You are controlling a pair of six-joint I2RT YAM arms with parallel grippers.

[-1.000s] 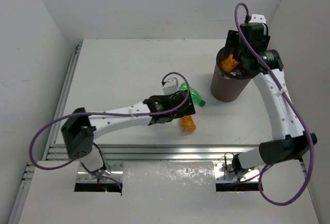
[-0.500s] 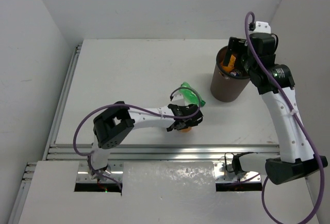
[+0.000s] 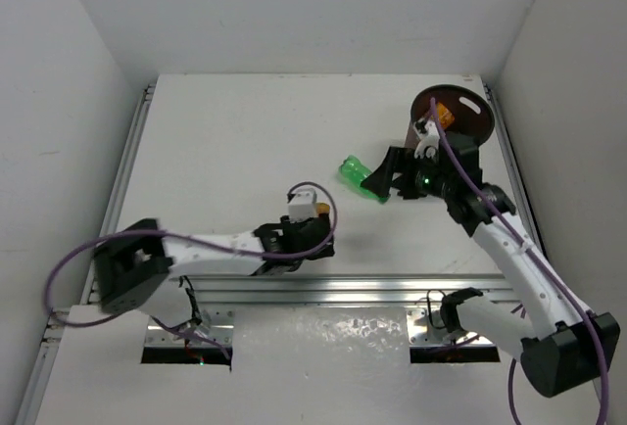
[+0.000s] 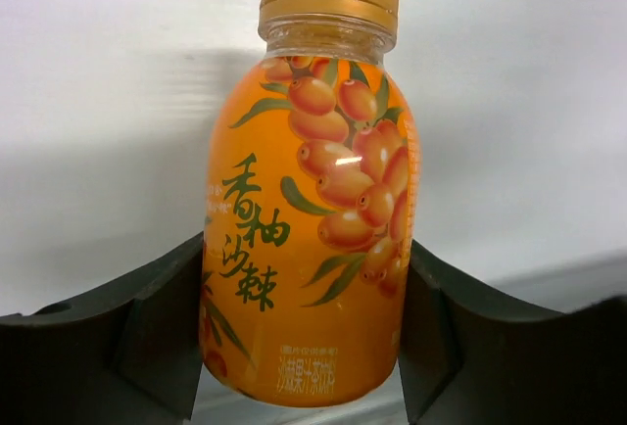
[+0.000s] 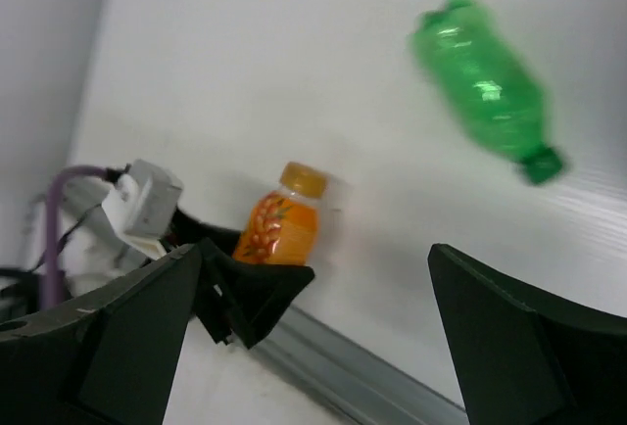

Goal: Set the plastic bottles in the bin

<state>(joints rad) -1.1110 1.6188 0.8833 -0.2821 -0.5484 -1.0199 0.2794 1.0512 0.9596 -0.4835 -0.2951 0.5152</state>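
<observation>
**A:** Entry. The orange bottle (image 4: pixel 309 219) is held tilted in the left gripper, gold cap up, filling the centre of the left wrist view. In the overhead view it sits low and just left of centre. The left gripper (image 4: pixel 306 278) is clenched on it, with one finger against each flank of the lower body.

**B:** And the other items?

**A:** The green bottle (image 5: pixel 485 82) lies on its side near the middle of the overhead frame, well apart from the orange one. The right gripper (image 5: pixel 313 259) is close by it with its jaws spread wide and nothing between them. It is well above the table. The bin (image 3: pixel 470 126) is at the upper right, and a second orange bottle (image 3: pixel 441 113) is visible inside it.

**B:** Step in hand, as judged, is that the left arm hands its bottle to the right gripper. How should it be done well?

**A:** Notes, all judgement:
- **Grip:** The hold is low on a smooth, labelled body, so the bottle may pivot or slip. The squeeze should be kept firm.
- **Lift:** The bottle should go straight up before any traverse, and stay steady on the way.
- **Path:** The bin is far across the frame from the left arm's base, and the right arm lies between. The path should lead to that arm's gripper and pass clear of the green bottle.
- **Release:** The left jaws should open only once the right gripper has a firm hold of the bottle.
</observation>
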